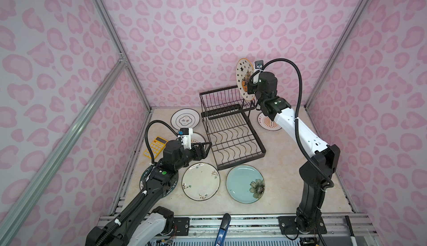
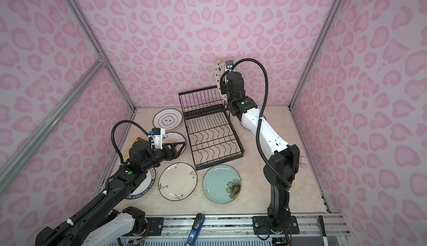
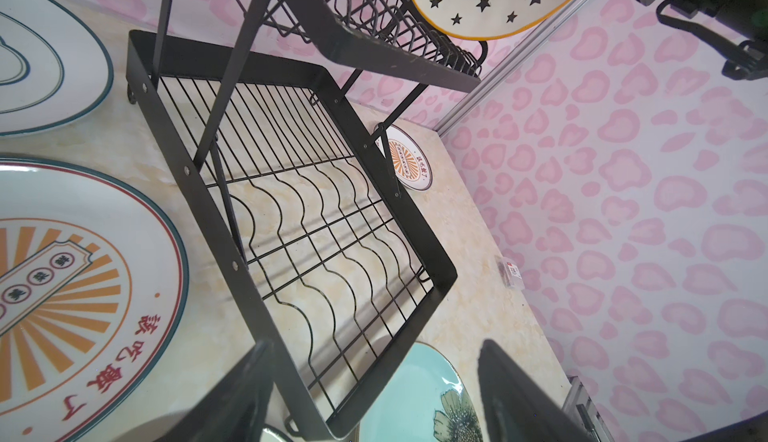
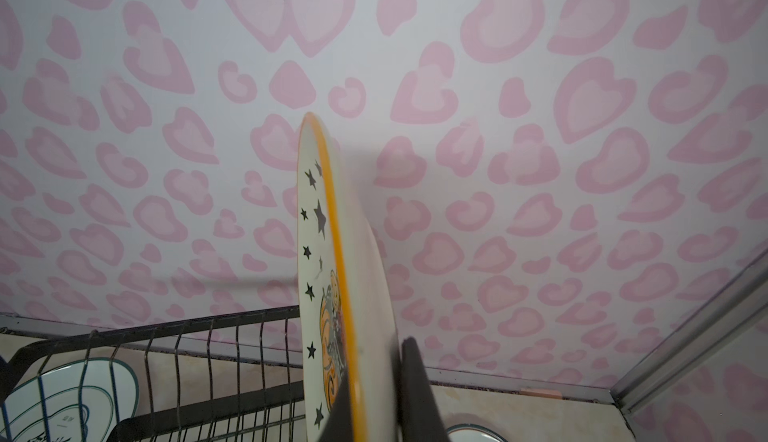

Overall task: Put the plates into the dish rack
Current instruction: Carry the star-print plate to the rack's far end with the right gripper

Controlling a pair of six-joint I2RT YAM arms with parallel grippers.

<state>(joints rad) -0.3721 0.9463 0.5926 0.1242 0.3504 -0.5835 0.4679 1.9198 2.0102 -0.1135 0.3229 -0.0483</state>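
Starred plate (image 1: 244, 74) held upright at the rack (image 1: 241, 160); six plates lie flat on the worktop (image 1: 288, 175) around it.
Far left of the rack lies a green-rimmed plate (image 2: 142, 184), half hidden, and a yellow calculator (image 1: 155, 146). Left of the rack's basket lies a black-ringed plate (image 1: 185, 121). Left of its tray lies a sunburst plate (image 3: 83, 294); the left hand (image 1: 207, 150) hovers there, jaws wide apart and empty, just beside the tray. In front of the rack lie a cream floral plate (image 1: 200, 181) and a blue plate (image 1: 242, 182). Over the basket's right end the right hand (image 4: 374, 394) clamps the starred plate's edge; whether the plate sits in a slot I cannot tell. Right of the rack lies a second sunburst plate (image 1: 265, 124).
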